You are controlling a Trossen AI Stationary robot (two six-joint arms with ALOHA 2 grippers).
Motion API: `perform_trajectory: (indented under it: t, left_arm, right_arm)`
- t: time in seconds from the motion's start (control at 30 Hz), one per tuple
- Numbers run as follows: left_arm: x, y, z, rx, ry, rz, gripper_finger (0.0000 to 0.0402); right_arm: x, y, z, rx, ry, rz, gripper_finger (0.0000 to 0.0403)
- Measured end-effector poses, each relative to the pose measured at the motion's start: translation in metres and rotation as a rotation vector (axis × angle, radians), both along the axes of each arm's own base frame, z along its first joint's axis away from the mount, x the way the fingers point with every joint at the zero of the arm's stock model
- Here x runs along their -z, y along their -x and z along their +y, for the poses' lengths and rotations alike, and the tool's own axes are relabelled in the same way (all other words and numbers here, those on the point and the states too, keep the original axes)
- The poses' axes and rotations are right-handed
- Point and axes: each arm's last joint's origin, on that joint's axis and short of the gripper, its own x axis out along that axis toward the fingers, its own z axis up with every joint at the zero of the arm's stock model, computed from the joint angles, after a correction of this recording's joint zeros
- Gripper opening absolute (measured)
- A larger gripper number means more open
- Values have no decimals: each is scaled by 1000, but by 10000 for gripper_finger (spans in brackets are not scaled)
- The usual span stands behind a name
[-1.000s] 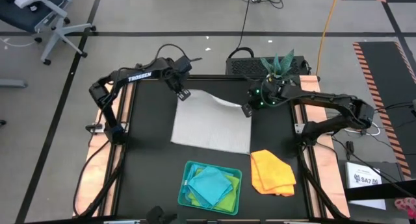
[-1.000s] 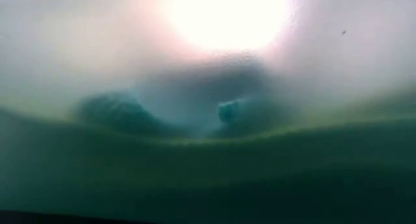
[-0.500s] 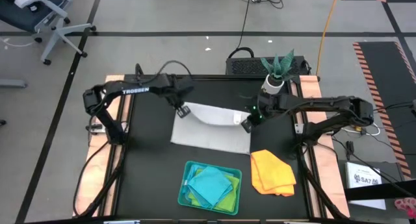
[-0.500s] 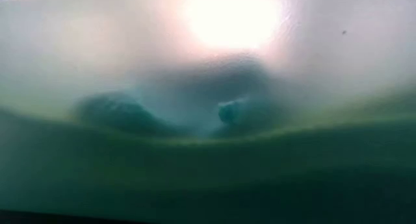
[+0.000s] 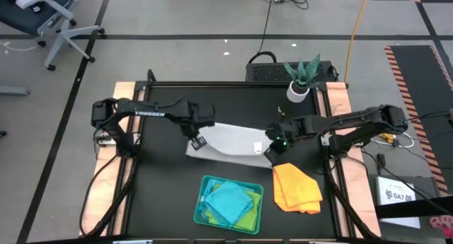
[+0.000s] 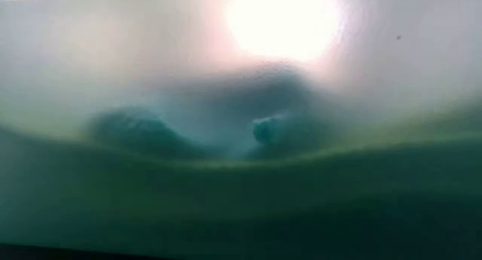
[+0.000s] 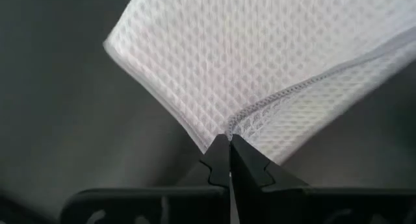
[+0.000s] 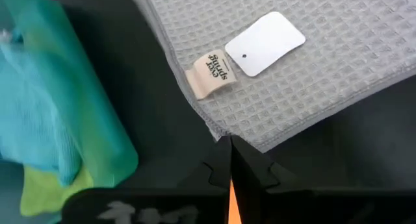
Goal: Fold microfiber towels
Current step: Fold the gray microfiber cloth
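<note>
A pale grey-white towel (image 5: pixel 230 139) lies mid-table, its far half drawn over toward its near edge. My left gripper (image 5: pixel 195 140) is shut on its left lifted corner and my right gripper (image 5: pixel 272 148) on its right one, where a label and a white tag (image 8: pixel 263 43) show. A yellow-orange towel (image 5: pixel 296 187) lies crumpled at the near right. Turquoise and lime green towels (image 5: pixel 230 204) lie in the teal tray (image 5: pixel 200 201) near the front edge. Blurred green and teal fills the low view. My left gripper pinches a corner of the grey-white towel (image 7: pixel 229 128) between its two fingers, coming from above and pointing down. The hemmed edge folds over right at the fingers. The cloth spreads away from the fingers toward the table. My right gripper pinches the towel's other lifted corner (image 8: pixel 224 130) between its two fingers, slanting down from the table's right side. The corner is held just past the sewn label (image 8: pixel 209 73). The rest of the cloth lies beyond the fingers.
A potted plant (image 5: pixel 300 81) stands at the far right edge of the table. Bare black tabletop (image 5: pixel 163 180) shows left of the tray and beyond the towel's far side. Wooden side rails (image 5: pixel 106 166) border the table.
Both grippers have moved toward the table's near edge, each keeping its corner. The towel's far edge has come over its near half, which stayed lying on the table, so the cloth now looks about half as deep as before.
</note>
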Motion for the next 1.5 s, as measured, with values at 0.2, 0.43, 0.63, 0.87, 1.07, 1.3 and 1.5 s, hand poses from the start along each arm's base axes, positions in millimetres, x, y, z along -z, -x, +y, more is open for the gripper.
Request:
perform_trajectory:
  t: [0.2,0.43,0.63,0.87,1.07,1.3,1.5]
  left_arm:
    - [0,-5,-23,-19,-17,-21,0]
    - [27,5,-47,-42,-6,17,0]
    - [45,16,-55,-81,-4,54,8]
    - [46,13,-56,-111,16,24,41]
    - [46,13,-61,-99,108,30,61]
    - [35,20,-78,-60,103,20,66]
    - [34,22,-85,-17,-15,4,67]
  right_arm:
    - [1,3,13,-37,12,33,0]
    - [21,12,24,-47,-3,68,0]
    - [35,13,29,-54,-18,9,0]
    - [43,15,29,-61,-16,-10,0]
    - [43,15,29,-84,-3,-16,0]
    - [43,15,28,-105,9,-21,0]
    - [42,13,25,-104,17,-41,0]
